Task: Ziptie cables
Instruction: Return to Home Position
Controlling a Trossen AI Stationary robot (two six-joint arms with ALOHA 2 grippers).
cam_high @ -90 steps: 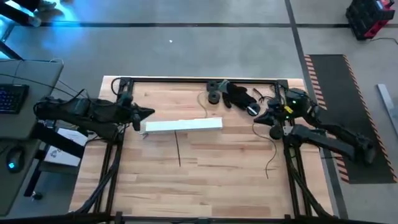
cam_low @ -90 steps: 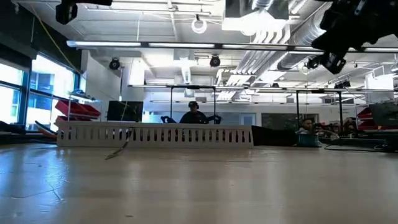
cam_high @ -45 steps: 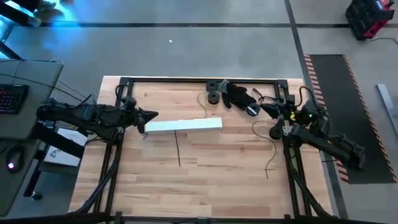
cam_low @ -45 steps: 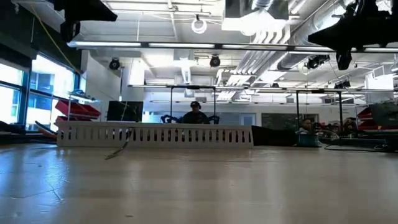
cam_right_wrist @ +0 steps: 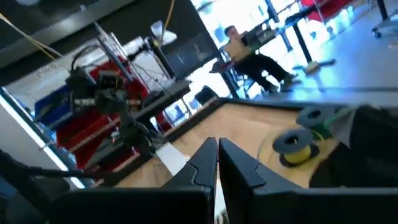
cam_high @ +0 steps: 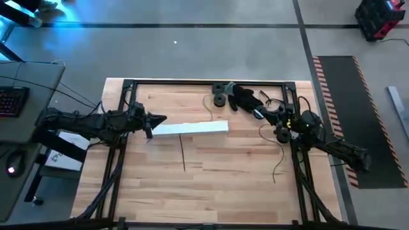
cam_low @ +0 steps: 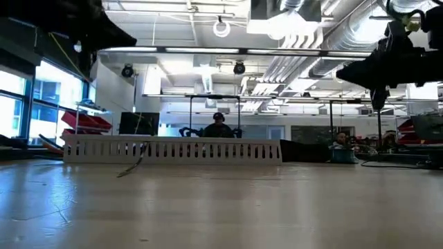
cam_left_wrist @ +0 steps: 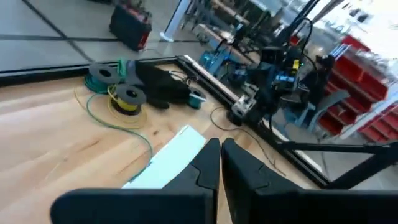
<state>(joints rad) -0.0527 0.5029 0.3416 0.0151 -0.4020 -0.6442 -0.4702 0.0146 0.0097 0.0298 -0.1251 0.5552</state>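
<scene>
Shows the left gripper (cam_high: 160,119), fingers pressed together, just beside one end of the long white slotted plastic duct (cam_high: 192,128), the right gripper (cam_high: 267,112) likewise past the other end (near a black lumpy heap (cam_high: 243,97)), several cables in view, one thin dark strand (cam_high: 183,153) trailing between both.

Both arms reach inward, jaws pointing at each other, well apart. On the left gripper (cam_high: 158,119) the fingers (cam_left_wrist: 208,163) press together; on the right gripper (cam_high: 267,110) likewise.
</scene>
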